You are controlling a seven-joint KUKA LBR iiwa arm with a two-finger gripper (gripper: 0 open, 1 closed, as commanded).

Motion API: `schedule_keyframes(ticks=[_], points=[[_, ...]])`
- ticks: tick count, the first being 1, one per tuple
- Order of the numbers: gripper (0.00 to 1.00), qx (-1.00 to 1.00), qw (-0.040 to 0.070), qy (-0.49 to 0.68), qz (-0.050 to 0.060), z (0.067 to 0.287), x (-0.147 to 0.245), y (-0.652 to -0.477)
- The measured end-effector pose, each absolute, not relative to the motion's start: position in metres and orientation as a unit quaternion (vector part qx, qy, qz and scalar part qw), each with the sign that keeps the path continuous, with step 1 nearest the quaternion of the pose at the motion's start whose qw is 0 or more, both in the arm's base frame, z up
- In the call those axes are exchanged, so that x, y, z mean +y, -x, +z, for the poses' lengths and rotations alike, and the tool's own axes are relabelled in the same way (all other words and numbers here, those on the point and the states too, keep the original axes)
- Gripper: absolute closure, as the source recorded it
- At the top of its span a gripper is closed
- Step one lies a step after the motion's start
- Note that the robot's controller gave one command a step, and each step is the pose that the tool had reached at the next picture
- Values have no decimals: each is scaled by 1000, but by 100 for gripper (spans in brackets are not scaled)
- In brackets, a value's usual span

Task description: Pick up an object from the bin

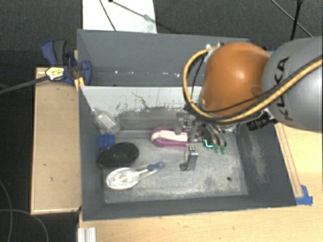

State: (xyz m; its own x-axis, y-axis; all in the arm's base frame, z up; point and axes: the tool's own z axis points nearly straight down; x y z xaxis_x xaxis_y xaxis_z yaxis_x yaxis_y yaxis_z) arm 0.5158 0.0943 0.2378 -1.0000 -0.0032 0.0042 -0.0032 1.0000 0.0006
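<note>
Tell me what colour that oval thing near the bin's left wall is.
The oval thing is black, seen in the camera view.

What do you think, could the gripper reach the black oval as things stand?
Probably yes: the black oval lies uncovered left of the gripper, with bare bin floor between them.

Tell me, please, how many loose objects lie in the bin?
5: clear piece, blue piece, black oval and white scoop at left; pink-and-white object beside the gripper. The arm may hide more.
</note>
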Motion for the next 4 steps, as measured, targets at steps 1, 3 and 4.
schedule_keyframes(ticks=[1,3,4], points=[[0,-994,0,-113,-1,215,164,-490],[100,-970,-9,-243,-1,76,197,-530],[100,-972,-6,-236,-1,238,205,-527]])
